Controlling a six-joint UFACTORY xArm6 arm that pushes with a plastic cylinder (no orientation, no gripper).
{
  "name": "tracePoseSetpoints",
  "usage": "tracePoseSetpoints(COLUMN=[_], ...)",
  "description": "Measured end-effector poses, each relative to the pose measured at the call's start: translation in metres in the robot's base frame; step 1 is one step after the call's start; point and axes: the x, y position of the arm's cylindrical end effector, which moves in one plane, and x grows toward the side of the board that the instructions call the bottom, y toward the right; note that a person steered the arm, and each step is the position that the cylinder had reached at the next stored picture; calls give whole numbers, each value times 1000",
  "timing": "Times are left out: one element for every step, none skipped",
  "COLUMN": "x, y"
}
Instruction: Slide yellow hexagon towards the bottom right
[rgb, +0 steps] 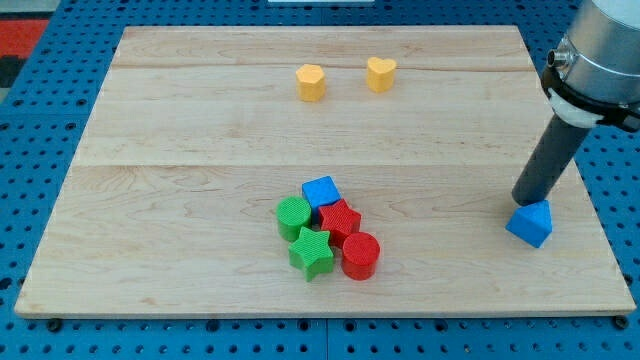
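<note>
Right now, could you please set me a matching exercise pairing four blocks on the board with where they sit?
Things:
1. yellow hexagon
2. yellow heart
3. red cylinder
4. lone blue block

Places:
A. at my tip, the view's right
B. cluster's bottom right
C. top, left of the pair
D. top, right of the pair

Pairs: 1-C, 2-D, 3-B, 4-A

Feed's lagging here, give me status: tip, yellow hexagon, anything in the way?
My tip at view's right, touching blue block. Yellow hexagon near view's top, untouched, beside yellow heart. Central cluster lies below it.
</note>
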Motion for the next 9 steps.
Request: tracePoseSetpoints(x=[12,23,26,0,-29,-60,-98,-132,-174], y=[0,0,0,-27,-83,-155,-226,-280,-324])
